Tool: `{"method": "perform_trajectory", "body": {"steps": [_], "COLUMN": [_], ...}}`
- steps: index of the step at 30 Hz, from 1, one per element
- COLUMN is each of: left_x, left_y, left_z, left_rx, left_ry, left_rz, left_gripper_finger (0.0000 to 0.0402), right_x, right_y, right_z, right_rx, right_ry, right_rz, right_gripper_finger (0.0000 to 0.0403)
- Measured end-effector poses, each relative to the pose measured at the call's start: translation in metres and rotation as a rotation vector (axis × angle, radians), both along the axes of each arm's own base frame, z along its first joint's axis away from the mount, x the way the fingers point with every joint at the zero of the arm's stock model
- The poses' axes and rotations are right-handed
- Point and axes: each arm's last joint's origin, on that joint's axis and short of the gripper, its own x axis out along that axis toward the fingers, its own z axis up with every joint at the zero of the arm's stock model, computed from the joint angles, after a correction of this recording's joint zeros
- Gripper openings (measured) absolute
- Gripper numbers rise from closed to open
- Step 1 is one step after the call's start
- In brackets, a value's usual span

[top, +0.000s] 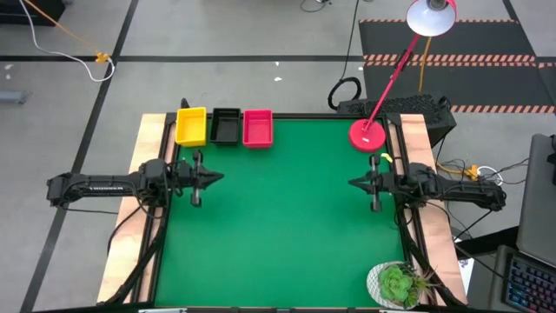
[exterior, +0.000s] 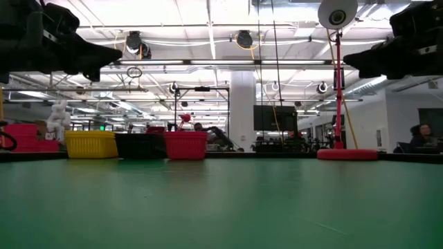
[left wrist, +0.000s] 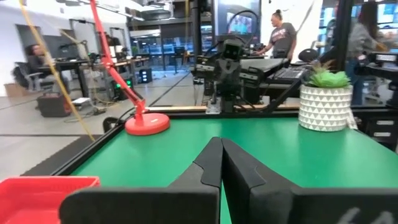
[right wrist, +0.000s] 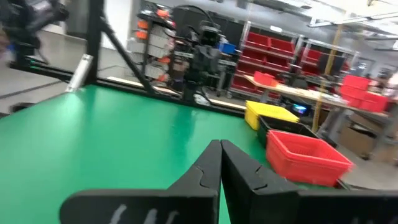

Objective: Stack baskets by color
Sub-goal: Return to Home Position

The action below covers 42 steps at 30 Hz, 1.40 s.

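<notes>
I am holding my left hand [top: 219, 177] and right hand [top: 353, 183] clenched empty, at opposite sides of the worktop [top: 278, 235]. The yellow baskets [top: 191, 127], black baskets [top: 226, 126] and red baskets [top: 257, 127] are sitting side by side at its far edge. I am judging them light and stiff; a rim wall is offering the surest pinch.

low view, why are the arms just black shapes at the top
Low view: the left gripper and right gripper hang in front of bright ceiling lights, so they show as dark silhouettes. High view: even light on the table, with the yellow baskets, black baskets and red baskets plain to see.
</notes>
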Motion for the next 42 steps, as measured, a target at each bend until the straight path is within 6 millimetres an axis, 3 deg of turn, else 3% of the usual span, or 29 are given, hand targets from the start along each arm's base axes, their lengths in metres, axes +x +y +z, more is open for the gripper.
{"method": "perform_trajectory", "body": {"steps": [15, 27, 42], "left_x": [0.0, -0.01, -0.022], "left_y": [-0.005, -0.012, -0.02], "left_z": [-0.006, 0.0, -0.007], "left_rx": [0.001, -0.031, -0.005], "left_ry": [0.059, -0.008, 0.041], "left_rz": [-0.082, -0.131, -0.202], "left_gripper_finger": [0.0001, 0.0001, 0.0], "right_x": [0.0, 0.0, 0.0], "right_y": [-0.001, -0.001, -0.001], "right_z": [0.0, 0.0, 0.0], "right_rx": [0.0, 0.0, 0.0], "right_ry": [0.0, 0.0, -0.001], "right_rz": [-0.025, -0.025, -0.025], "right_gripper_finger": [0.0, 0.0, 0.0]}}
